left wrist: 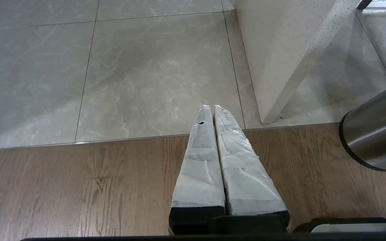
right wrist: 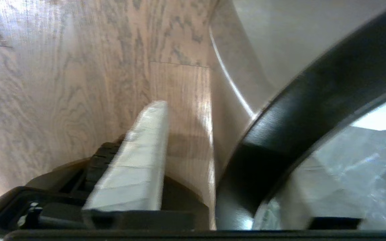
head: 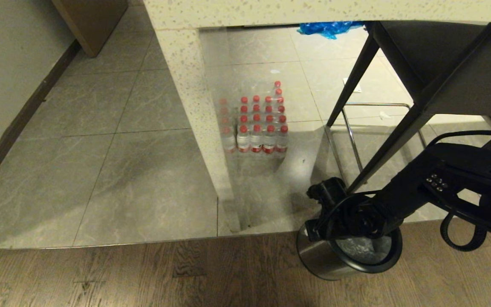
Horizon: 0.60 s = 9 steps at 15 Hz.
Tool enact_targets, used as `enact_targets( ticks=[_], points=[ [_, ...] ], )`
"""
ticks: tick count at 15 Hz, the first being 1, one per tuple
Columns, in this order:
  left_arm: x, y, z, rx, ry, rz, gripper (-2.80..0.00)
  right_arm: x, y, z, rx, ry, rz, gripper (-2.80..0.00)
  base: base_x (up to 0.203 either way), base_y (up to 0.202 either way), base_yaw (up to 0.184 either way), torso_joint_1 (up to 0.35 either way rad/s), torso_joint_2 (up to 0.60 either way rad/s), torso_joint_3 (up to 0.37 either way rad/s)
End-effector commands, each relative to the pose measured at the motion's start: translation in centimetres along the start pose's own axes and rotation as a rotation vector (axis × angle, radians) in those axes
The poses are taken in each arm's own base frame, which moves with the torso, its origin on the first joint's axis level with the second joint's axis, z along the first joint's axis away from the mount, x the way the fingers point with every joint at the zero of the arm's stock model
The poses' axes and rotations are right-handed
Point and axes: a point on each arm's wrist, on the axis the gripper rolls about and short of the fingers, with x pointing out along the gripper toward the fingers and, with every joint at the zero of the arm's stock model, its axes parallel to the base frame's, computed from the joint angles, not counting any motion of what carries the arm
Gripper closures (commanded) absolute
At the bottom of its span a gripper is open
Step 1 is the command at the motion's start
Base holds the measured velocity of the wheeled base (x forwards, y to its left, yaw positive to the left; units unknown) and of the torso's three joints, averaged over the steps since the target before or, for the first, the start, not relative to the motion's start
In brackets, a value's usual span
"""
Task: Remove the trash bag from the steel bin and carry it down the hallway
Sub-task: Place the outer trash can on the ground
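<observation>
The steel bin stands on the wood floor at the lower right of the head view, its black ring rim close up in the right wrist view. The translucent trash bag lines its inside. My right gripper reaches down over the bin's near-left rim. It is open and straddles the rim: one taped finger is outside, a gap away from the steel wall, and the other is inside against the bag. My left gripper hangs shut and empty over the wood floor, left of the bin.
The hallway's grey tiles stretch left and ahead, bounded by a wall with a dark baseboard. A speckled counter leg stands just left of the bin. A pack of red-capped bottles sits under the counter, and black chair legs rise behind the bin.
</observation>
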Motion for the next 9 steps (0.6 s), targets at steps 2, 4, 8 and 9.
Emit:
enact_targets(
  ticks=[2,4,8,9],
  points=[
    [0.0,0.0,0.0,-0.001,0.003,0.0,0.0,0.0,0.0,-0.2,-0.002,0.005,-0.005,0.0,0.0,0.0,0.0,0.0,0.0,0.0],
    [0.0,0.0,0.0,-0.001,0.003,0.0,0.0,-0.3,-0.1,0.0,-0.001,-0.003,-0.011,0.0,0.0,0.0,0.0,0.0,0.0,0.0],
    [0.0,0.0,0.0,-0.001,0.002,0.0,0.0,-2.6,-0.5,0.3,-0.011,-0.03,-0.025,0.0,0.0,0.0,0.0,0.0,0.0,0.0],
    [0.0,0.0,0.0,-0.002,0.003,0.0,0.0,-3.5,-0.7,0.1,-0.018,-0.029,-0.026,0.0,0.0,0.0,0.0,0.0,0.0,0.0]
  ],
)
